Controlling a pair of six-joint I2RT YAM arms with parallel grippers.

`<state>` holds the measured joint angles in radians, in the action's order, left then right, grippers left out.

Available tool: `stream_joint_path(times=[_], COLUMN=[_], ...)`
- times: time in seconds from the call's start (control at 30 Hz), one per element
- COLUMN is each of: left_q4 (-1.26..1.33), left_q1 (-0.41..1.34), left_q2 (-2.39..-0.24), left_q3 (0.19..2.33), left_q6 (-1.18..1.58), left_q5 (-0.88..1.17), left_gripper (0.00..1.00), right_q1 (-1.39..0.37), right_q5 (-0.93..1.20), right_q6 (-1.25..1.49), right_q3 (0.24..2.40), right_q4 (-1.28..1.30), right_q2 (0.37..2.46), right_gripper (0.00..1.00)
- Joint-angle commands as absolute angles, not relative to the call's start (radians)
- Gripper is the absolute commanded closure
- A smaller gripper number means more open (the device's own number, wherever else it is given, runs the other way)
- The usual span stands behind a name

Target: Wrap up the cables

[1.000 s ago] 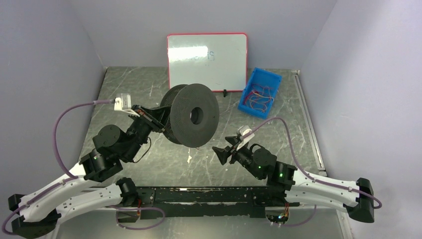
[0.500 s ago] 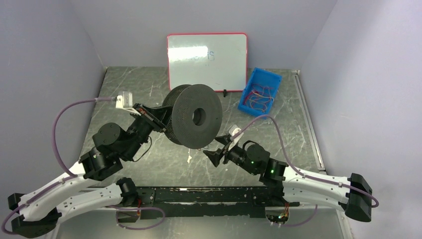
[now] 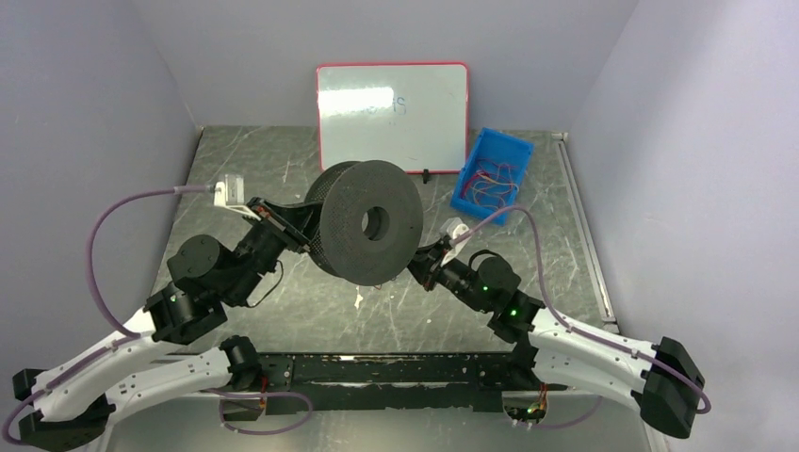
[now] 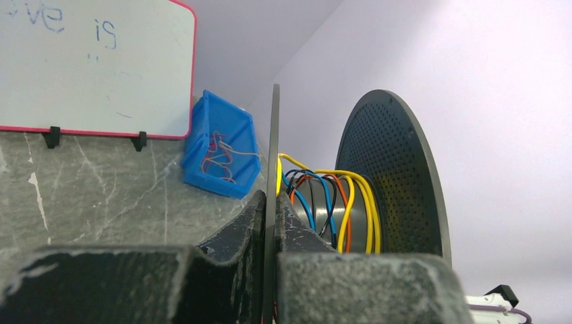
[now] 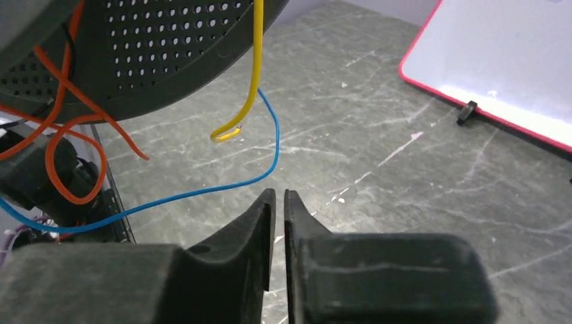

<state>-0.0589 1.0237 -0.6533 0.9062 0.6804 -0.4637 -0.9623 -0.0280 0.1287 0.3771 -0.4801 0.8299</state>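
Top external view showed the left gripper [image 3: 309, 224] clamped shut on the rear flange of a black perforated plastic spool [image 3: 350, 247], which hung on edge above the middle of the grey marbled tabletop [image 3: 283, 165]. From the left wrist camera, that thin flange ran straight up between the two fingertips of the left gripper [image 4: 271, 206], which pressed against it from both sides. The thin cables [image 4: 340, 202], yellow, blue, orange and black, were wound around the hub just beyond those fingertips, between the two flanges.

At the spool's lower right rim sat the right gripper [image 3: 415, 272]. Its wrist camera showed the jaws drawn almost together, with only a narrow slit between them and nothing seen in it. Loose cable ends hung below the spool: a yellow end [image 5: 256, 74] curled above the fingertips, a blue strand [image 5: 202, 196] passed just past them, contact impossible to judge, and orange loops [image 5: 59, 145] lay off to the left.

A blue plastic bin [image 3: 513, 149] holding a tangle of thin wires [image 3: 490, 184] stood near the tabletop's far right corner, beside a red-framed whiteboard [image 3: 391, 113] at the far edge.
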Motion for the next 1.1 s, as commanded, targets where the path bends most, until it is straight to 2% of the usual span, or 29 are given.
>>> stream_joint_path(times=[0.0,0.07,0.2,0.37,0.47,1.07], left_q4=[0.004,0.005,0.004,0.001,-0.002,0.023], left_q1=[1.025,1.025,1.025,1.025,1.025,1.025], left_q2=[-0.618,-0.615,-0.618,-0.621,-0.620,-0.635], left_q3=[0.942,0.939,0.942,0.951,0.951,0.941], left_q6=[0.725,0.726,0.726,0.726,0.733,0.753], left_q5=[-0.451,-0.452,-0.456,-0.447,-0.439,-0.397], left_gripper=[0.93,0.93,0.93,0.93,0.93,0.93], right_q1=[-0.925,-0.925,-0.923,-0.924,-0.921,-0.891], right_q5=[0.104,0.118,0.131,0.077,0.032,0.296], right_q6=[0.156,0.163,0.170,0.170,0.171,0.265], right_q3=[0.355,0.350,0.342,0.305,0.296,0.382], right_q4=[-0.552,-0.549,-0.533,-0.528,-0.547,-0.773], right_q2=[0.796,0.788,0.778,0.740,0.717,0.930], right_gripper=[0.92,1.00,1.00,0.72,0.63,0.58])
